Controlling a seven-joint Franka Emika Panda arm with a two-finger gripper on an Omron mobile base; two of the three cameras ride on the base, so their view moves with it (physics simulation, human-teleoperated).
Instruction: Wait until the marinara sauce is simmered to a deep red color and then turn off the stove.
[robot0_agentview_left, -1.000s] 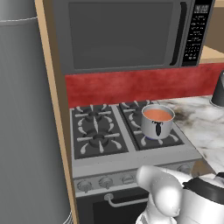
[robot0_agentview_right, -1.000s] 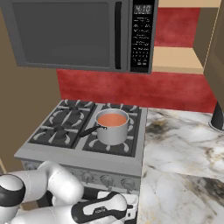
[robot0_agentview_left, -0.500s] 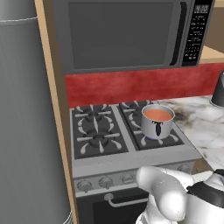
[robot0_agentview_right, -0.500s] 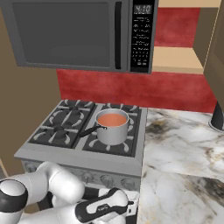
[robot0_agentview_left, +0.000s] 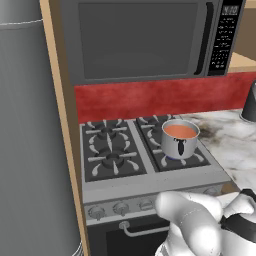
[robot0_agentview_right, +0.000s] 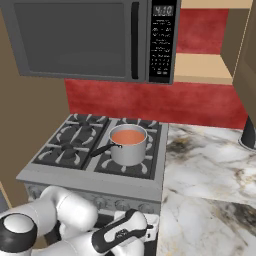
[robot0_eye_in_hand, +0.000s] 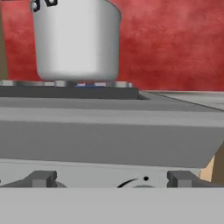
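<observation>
The marinara sauce (robot0_agentview_left: 180, 131) (robot0_agentview_right: 127, 136) is a smooth orange-red surface inside a small steel saucepan (robot0_agentview_left: 180, 142) (robot0_agentview_right: 129, 149) (robot0_eye_in_hand: 76, 39) on the front right burner of the stove (robot0_agentview_left: 150, 177) (robot0_agentview_right: 90, 177). A thin blue flame (robot0_eye_in_hand: 89, 85) shows under the pan. My gripper (robot0_agentview_right: 151, 225) (robot0_eye_in_hand: 113, 179) hangs low in front of the stove's knob panel, open, with its fingertips (robot0_eye_in_hand: 41, 178) wide apart and nothing between them. A knob's rim and mark (robot0_eye_in_hand: 140, 183) show just beyond them. Round grey knobs (robot0_agentview_left: 120, 208) line the panel.
A dark microwave (robot0_agentview_left: 145, 37) (robot0_agentview_right: 85, 37) hangs over the stove, with a red backsplash (robot0_agentview_left: 160, 97) behind it. Marble counter (robot0_agentview_right: 210, 165) stretches to the right, carrying a dark object (robot0_agentview_right: 248, 132) at its far edge. A tall grey fridge (robot0_agentview_left: 30, 140) stands to the left.
My hand has crept a little up and forward along the stove front. The sauce keeps the same orange-red colour, and the pan has not moved.
</observation>
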